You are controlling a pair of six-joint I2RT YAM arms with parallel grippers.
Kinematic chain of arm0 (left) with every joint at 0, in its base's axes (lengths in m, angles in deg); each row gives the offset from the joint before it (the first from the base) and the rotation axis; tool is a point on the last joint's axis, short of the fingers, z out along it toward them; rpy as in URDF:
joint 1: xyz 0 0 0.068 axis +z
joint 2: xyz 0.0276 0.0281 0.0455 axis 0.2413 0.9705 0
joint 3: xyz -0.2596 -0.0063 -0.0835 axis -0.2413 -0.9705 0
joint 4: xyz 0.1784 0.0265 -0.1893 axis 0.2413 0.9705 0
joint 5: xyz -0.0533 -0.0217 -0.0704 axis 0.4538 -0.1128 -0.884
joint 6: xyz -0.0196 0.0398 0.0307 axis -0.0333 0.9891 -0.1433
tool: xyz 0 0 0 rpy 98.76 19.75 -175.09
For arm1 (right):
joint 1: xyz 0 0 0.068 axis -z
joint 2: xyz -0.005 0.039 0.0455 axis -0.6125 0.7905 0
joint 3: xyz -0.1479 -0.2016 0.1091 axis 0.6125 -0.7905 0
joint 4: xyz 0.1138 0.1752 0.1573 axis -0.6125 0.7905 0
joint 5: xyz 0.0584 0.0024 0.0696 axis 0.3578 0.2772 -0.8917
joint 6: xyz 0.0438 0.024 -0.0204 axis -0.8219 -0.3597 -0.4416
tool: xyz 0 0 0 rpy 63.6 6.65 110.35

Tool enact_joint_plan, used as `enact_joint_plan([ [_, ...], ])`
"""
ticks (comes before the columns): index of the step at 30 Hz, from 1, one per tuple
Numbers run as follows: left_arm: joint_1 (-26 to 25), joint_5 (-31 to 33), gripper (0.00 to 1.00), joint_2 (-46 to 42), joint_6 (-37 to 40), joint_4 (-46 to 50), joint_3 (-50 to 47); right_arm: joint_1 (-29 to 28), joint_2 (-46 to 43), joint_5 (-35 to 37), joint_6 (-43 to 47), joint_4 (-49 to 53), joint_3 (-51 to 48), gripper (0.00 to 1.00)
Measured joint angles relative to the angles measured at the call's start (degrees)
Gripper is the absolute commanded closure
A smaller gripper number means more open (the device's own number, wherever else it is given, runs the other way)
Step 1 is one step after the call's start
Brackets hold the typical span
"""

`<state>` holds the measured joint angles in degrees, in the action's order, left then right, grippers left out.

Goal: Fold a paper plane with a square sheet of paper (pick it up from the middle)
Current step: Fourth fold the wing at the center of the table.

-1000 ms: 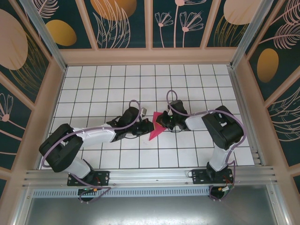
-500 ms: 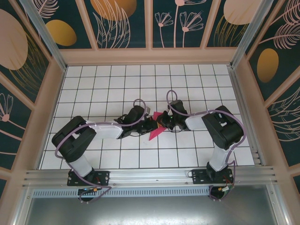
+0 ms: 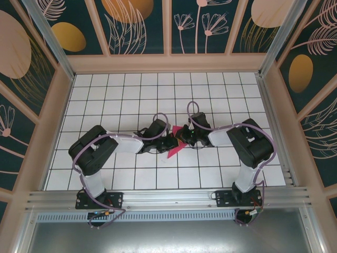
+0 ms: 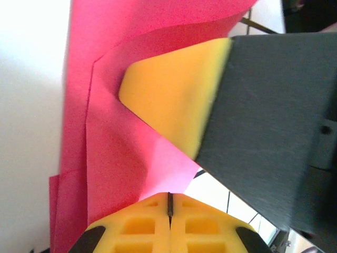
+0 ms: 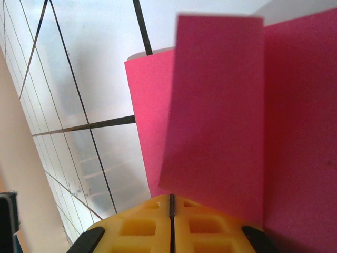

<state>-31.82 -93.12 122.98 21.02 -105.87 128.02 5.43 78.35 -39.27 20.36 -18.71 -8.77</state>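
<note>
Left gripper [image 3: 169,141] clenched on the paper [image 3: 172,149]; the left wrist view shows its jaws pressed together with a pink layer pinched at the tips. Right gripper [image 3: 182,136] likewise clamped on a raised flap from the opposite side. Paper sits mid table [image 3: 210,174] between the two grippers, folded into a narrow pointed shape, several layers. Judged well along: main creases in, wing folds and release probably left.

The folded paper sheet [image 3: 172,151] lies on the middle of the table [image 3: 131,95], with the left gripper [image 3: 169,141] at its left and the right gripper [image 3: 182,135] at its far right end.
</note>
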Motion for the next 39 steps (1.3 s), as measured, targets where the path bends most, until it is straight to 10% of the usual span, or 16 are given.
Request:
enact_joint_plan([
  [39, 0.1, -1.0, 1.00, 0.1, 0.5, -4.5, -4.4, 1.5, 0.1, -4.8, 15.0, 7.4, 2.9, 0.91],
])
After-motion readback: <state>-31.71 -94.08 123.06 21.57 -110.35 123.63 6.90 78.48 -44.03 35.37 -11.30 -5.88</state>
